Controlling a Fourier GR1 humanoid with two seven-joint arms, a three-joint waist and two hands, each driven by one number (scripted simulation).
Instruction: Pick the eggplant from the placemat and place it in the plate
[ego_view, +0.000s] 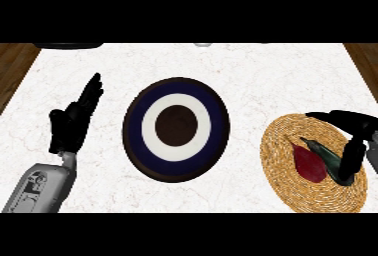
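Nearest, right of the plate (176, 129), the woven placemat (316, 162) lies on the white marble bench (244, 70). The eggplant (314, 161), dark green, lies on the placemat. The right hand (353, 131) reaches over the mat's far right part, fingers curled down beside the eggplant; whether they grip it cannot be told. Left of the plate, the left hand (74, 120) rests open, fingers straight, pointing away.

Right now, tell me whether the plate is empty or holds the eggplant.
Empty. The plate shows only its own rings, while the eggplant lies on the placemat, with the right hand over it.
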